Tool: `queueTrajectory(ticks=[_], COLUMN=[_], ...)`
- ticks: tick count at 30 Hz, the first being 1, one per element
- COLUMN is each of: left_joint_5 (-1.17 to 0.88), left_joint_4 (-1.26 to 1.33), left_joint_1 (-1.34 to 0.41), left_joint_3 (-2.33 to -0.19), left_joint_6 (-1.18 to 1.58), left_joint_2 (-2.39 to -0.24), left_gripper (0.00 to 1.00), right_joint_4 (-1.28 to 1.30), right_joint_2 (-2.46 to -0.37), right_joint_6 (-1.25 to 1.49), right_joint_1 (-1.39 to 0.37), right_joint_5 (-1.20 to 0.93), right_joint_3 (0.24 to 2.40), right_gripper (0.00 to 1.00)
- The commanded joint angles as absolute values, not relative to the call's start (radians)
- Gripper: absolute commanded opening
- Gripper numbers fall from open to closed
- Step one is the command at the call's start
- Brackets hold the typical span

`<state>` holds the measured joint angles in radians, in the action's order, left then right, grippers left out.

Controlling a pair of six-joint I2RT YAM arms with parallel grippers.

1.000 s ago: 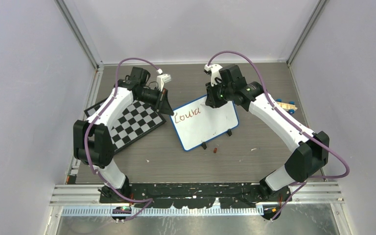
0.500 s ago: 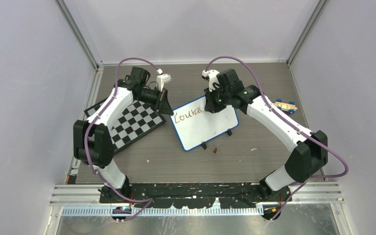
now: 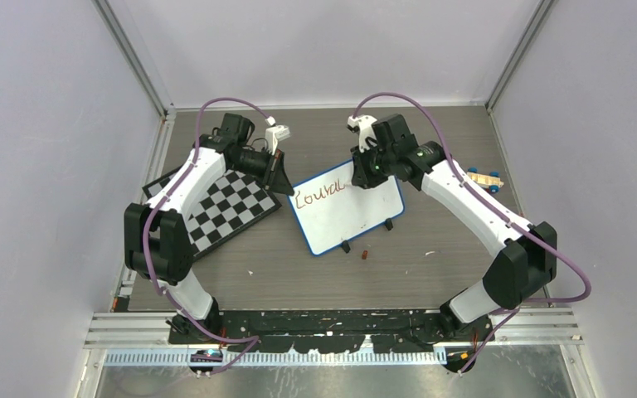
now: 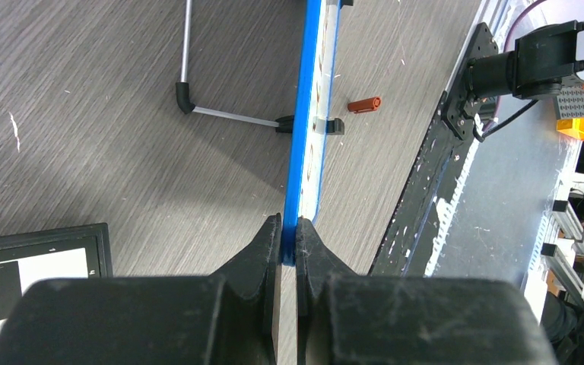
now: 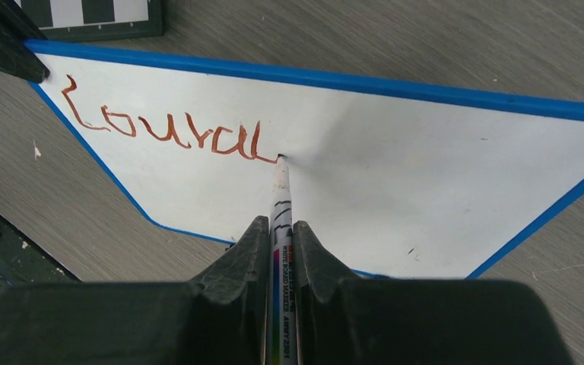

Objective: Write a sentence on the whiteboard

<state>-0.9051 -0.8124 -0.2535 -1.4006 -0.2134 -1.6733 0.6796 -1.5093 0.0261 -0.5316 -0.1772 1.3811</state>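
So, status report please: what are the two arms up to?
Left fingers shut on whiteboard edge. Right fingers shut on marker, tip on board; sentence at "Coura". Small cap beside board, not in way.

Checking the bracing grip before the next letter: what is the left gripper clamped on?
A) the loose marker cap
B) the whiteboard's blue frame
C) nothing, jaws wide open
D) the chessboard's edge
B: in the left wrist view the left gripper has its fingers shut on the blue frame edge of the whiteboard, which runs straight up from between them.
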Motion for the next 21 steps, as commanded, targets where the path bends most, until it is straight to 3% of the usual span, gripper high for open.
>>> queueTrajectory(ticks=[1, 21], left_joint_5=[-0.906, -0.904], left_joint_4=[-0.845, -0.847], left_joint_1=[-0.267, -0.267], left_joint_3=[-1.42, -1.418], left_joint_6=[-0.215, -0.218], left_joint_2=[-1.666, -1.664], left_gripper=[0.0, 0.0], right_joint_4=[0.619, 0.62], right_joint_2=[-1.498, -1.521], right_joint_6=[0.012, 0.007], right_joint_1=[-0.524, -0.577], right_joint_5=[-0.145, -0.135], right_joint_3=[1.451, 1.457], right_gripper=[0.0, 0.0])
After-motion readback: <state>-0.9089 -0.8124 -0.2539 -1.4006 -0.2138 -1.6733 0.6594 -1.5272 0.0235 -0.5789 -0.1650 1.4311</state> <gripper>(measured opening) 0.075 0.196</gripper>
